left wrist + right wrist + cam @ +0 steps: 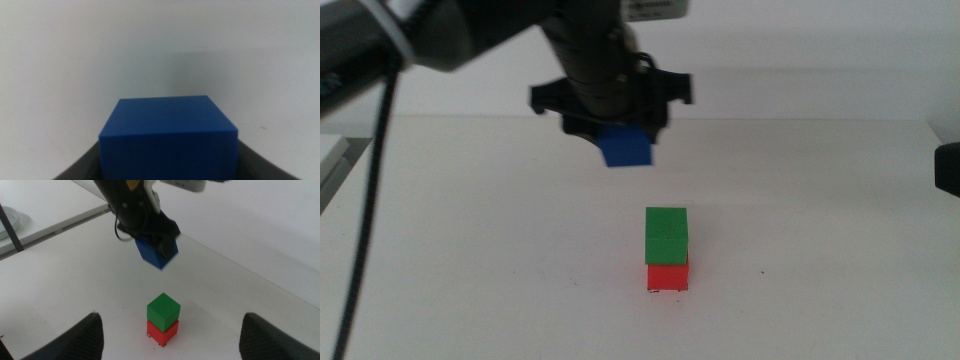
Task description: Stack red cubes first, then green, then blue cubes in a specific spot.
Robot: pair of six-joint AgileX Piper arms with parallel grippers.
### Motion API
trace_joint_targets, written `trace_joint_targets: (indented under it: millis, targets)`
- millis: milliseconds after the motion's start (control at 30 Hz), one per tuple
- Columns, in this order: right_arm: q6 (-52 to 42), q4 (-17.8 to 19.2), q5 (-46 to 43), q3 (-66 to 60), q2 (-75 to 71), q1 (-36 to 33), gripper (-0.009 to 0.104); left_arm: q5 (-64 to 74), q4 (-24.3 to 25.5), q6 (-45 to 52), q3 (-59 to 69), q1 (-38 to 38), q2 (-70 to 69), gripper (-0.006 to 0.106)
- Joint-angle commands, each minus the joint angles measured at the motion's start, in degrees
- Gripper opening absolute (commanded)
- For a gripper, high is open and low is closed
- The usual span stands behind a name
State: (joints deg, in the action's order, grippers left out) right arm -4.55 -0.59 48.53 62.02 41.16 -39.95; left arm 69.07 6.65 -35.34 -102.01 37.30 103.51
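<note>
Overhead, the left gripper [620, 135] hangs in the air above the white tabletop [820, 230], its dark jaws pinching the blue cube [626, 147] from either side. In the middle view the blue cube sits clear of the surface, a little to the left of the stack and well above it, not touching anything below. The left wrist view is filled low down by that same blue cube [167, 137], its top face and one side face showing, with the dark jaws curving up at both of its flanks. On the tabletop, the green cube [667, 236] rests squarely on the red cube [668, 276], the two forming a short upright column with edges roughly in line. From the right wrist view the column shows again, green cube [163, 311] on red cube [162, 331], with the blue cube [156, 252] held tilted in the left gripper [152, 242] above and beyond it. The right gripper [170, 335] waits high above the tabletop, its two jaws spread wide apart and holding nothing, the column standing between them but farther off.
</note>
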Motion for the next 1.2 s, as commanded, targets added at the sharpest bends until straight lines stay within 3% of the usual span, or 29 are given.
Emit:
trace_joint_targets:
  millis: [0,233,1000,1167]
  targets:
    - [-0.5,0.2,-0.6,-0.3,-0.3,0.4,0.093,0.9,0.4,-4.6,-0.9,2.3,0.9,-0.002]
    - [-0.5,0.2,-0.6,-0.3,-0.3,0.4,0.093,0.9,-0.4,-6.6,-0.9,5.6,4.2,-0.002]
    - [-0.5,0.2,-0.6,-0.3,-0.3,0.4,0.093,0.9,-0.3,-7.0,-0.9,5.6,10.1,-0.002]
    - [-0.5,0.2,-0.6,-0.3,-0.3,0.4,0.093,0.9,-2.5,-7.3,-0.9,5.6,10.2,-0.002]
